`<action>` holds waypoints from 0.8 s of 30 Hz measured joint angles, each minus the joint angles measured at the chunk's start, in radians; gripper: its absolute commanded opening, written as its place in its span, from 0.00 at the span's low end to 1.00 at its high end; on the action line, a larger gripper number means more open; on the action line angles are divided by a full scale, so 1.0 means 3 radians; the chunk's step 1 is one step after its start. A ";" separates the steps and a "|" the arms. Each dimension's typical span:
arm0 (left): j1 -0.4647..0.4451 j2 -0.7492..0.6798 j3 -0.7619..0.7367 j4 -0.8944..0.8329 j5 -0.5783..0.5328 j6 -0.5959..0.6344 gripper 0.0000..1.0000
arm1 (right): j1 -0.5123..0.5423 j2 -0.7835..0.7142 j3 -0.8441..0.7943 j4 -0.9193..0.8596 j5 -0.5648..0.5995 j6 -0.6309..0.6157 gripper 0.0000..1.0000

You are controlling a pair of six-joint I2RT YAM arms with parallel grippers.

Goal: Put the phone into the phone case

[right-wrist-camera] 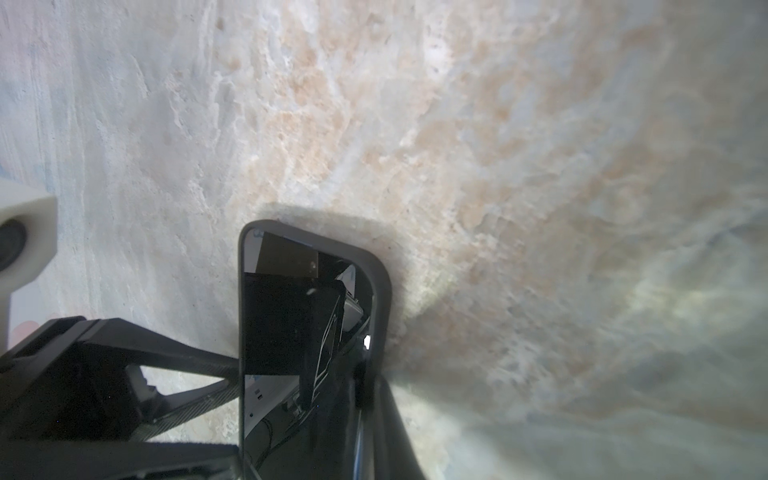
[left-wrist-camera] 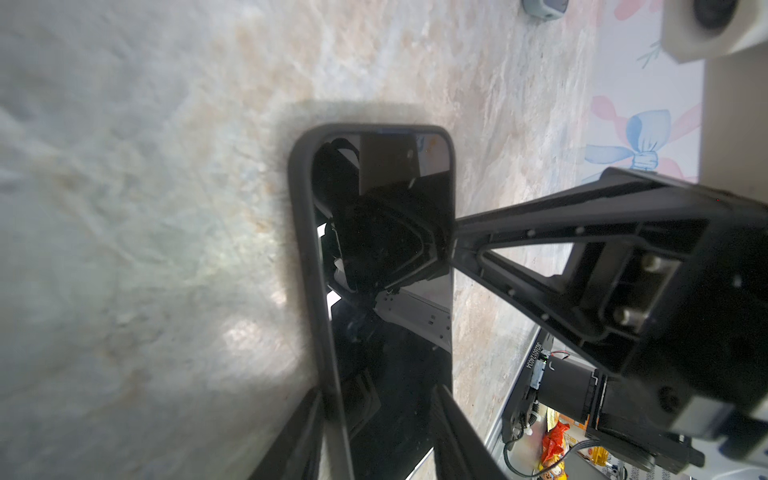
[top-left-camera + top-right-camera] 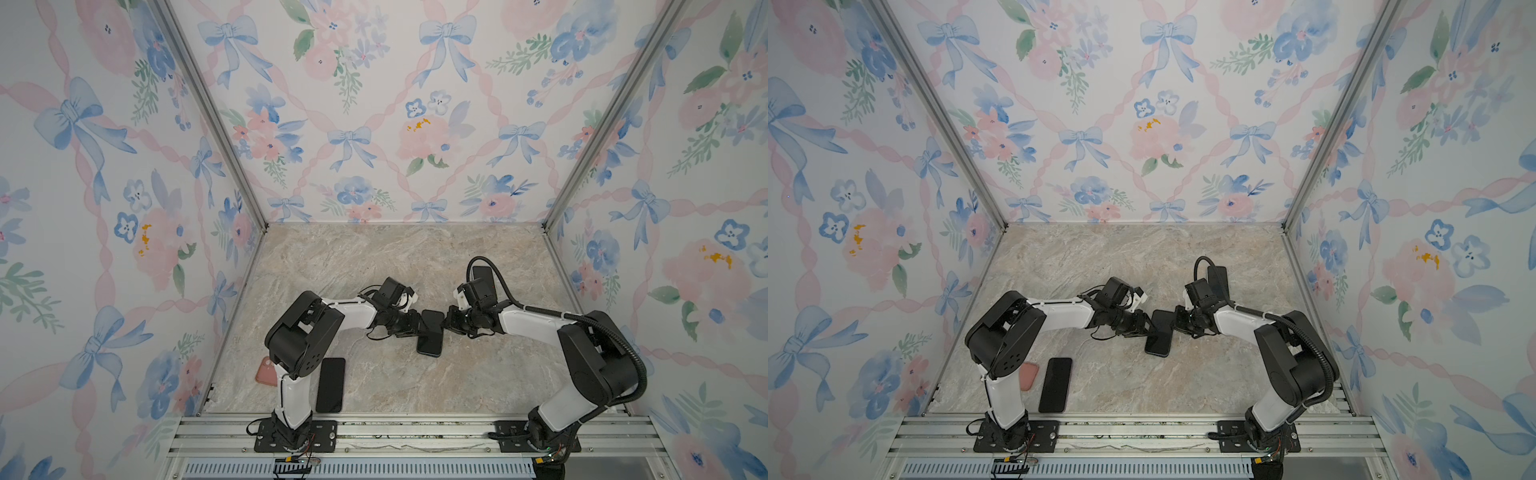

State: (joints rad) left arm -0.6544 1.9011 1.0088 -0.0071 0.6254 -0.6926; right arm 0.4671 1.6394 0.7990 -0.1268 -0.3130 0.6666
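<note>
- Lying flat at the front left of the marble-patterned tabletop, a salmon-pink rounded cover, half hidden by the left arm, and a black phone-shaped slab are touched by neither gripper.
- The left gripper is seen with one finger against the grey side wall of the cased phone and the other at the opposite screen edge. It appears part open astride the near end.
- The glossy black-screened phone is found mid-table between the two grippers, sitting inside the dark grey soft-rimmed phone case. It appears tilted, with its far end resting on the tabletop. Whether every corner is seated cannot be told.
- Handling is judged as follows. The phone is stiff, fairly heavy for its size, and slippery and scratch-prone on the glass. The case is light and pliable, so its lip is expected to yield under pressure. Hold should be taken on the long side edges, never on the screen, and pressure applied at the rim near each corner.
- The right gripper is shown with its fingers together and nothing held between them. The joined tip is set against the phone's long edge, opposite the grey wall.
- A dark rectangular object behind the right arm is mostly hidden and cannot be identified.
</note>
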 measured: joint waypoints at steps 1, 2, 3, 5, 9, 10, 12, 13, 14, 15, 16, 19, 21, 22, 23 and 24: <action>0.0001 0.0000 -0.0001 0.0004 0.0001 0.0000 0.44 | 0.0005 0.0014 0.0017 0.0000 0.0000 0.0000 0.11; 0.0001 0.0000 -0.0008 0.0010 0.0004 0.0000 0.44 | 0.0014 0.0028 0.0032 0.0000 0.0008 -0.0001 0.11; 0.0001 0.0000 -0.0015 0.0022 0.0005 -0.0001 0.44 | 0.0022 0.0036 0.0055 -0.0014 0.0020 -0.0003 0.12; 0.0003 -0.0009 -0.0042 0.0061 0.0013 -0.0001 0.44 | 0.0031 0.0051 0.0102 -0.0076 0.0043 -0.0019 0.14; 0.0004 -0.0099 -0.0203 0.0165 0.0033 -0.0005 0.45 | 0.0064 0.0072 0.0247 -0.0284 0.0114 -0.0161 0.21; 0.0001 -0.0136 -0.0253 0.0173 0.0041 -0.0011 0.45 | 0.0070 0.0072 0.0287 -0.0338 0.0126 -0.0188 0.23; 0.0001 -0.0220 -0.0362 0.0175 0.0052 -0.0027 0.45 | 0.0086 0.0058 0.0361 -0.0423 0.0163 -0.0254 0.25; 0.0001 -0.0256 -0.0409 0.0175 0.0060 -0.0038 0.45 | 0.0090 0.0032 0.0371 -0.0456 0.0181 -0.0271 0.27; 0.0001 -0.0300 -0.0468 0.0177 0.0066 -0.0055 0.45 | 0.0100 -0.0015 0.0371 -0.0507 0.0206 -0.0280 0.28; 0.0000 -0.0334 -0.0511 0.0177 0.0075 -0.0065 0.45 | 0.0109 -0.0076 0.0369 -0.0573 0.0226 -0.0287 0.28; -0.0003 -0.0356 -0.0540 0.0178 0.0079 -0.0079 0.45 | 0.0127 -0.0131 0.0366 -0.0615 0.0243 -0.0289 0.29; -0.0019 -0.0403 -0.0609 0.0188 0.0098 -0.0100 0.45 | 0.0224 -0.0362 0.0305 -0.0699 0.0291 -0.0263 0.33; -0.0042 -0.0413 -0.0641 0.0207 0.0116 -0.0116 0.44 | 0.0313 -0.0534 0.0198 -0.0721 0.0295 -0.0235 0.35; -0.0051 -0.0415 -0.0645 0.0207 0.0126 -0.0125 0.44 | 0.0343 -0.0591 0.0148 -0.0727 0.0282 -0.0221 0.36; -0.0067 -0.0415 -0.0647 0.0209 0.0135 -0.0140 0.43 | 0.0375 -0.0651 0.0076 -0.0724 0.0266 -0.0195 0.36; -0.0080 -0.0413 -0.0647 0.0207 0.0137 -0.0148 0.41 | 0.0398 -0.0697 -0.0003 -0.0708 0.0242 -0.0164 0.36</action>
State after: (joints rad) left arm -0.6785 1.7771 0.8146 0.0551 0.6666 -0.7368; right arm 0.5865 1.4303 0.7982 -0.3393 -0.2405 0.6174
